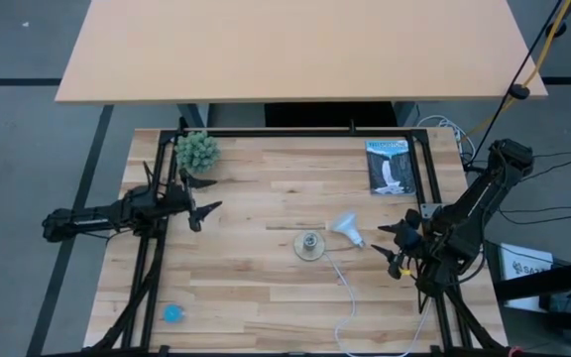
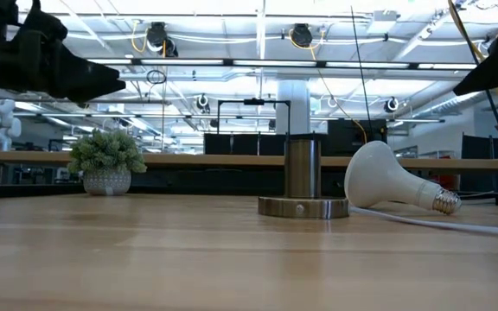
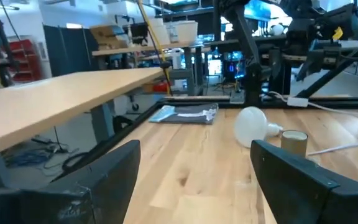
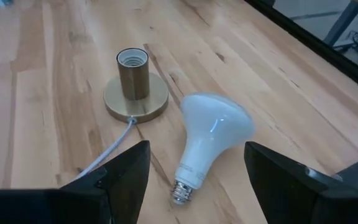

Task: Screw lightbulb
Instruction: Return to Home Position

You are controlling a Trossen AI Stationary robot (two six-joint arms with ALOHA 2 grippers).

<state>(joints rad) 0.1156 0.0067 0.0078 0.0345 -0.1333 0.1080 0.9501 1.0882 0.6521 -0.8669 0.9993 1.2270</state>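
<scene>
Your right wrist view looks into the socket [image 4: 132, 62], lightbulb [image 4: 210, 134] lying beside, left gripper [image 1: 209, 195], right gripper [image 1: 392, 248] raised, fingers apart.

One lightbulb [image 1: 345, 228], one lamp [image 1: 310, 245], one plant [image 1: 197, 151], one booklet [image 1: 391, 168], one blue object [image 1: 172, 313].

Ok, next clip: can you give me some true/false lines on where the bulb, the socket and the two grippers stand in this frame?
1. The lightbulb is screwed into the socket. False: it lies on its side on the table beside the empty socket.
2. The right gripper is open and holds nothing. True.
3. The left gripper grips the bulb. False: it is open and empty, over the table's left side near the plant.
4. A white cord runs from the socket's base. True.
5. The bulb's screw base points at the socket. False: it points away, toward the right gripper.
</scene>
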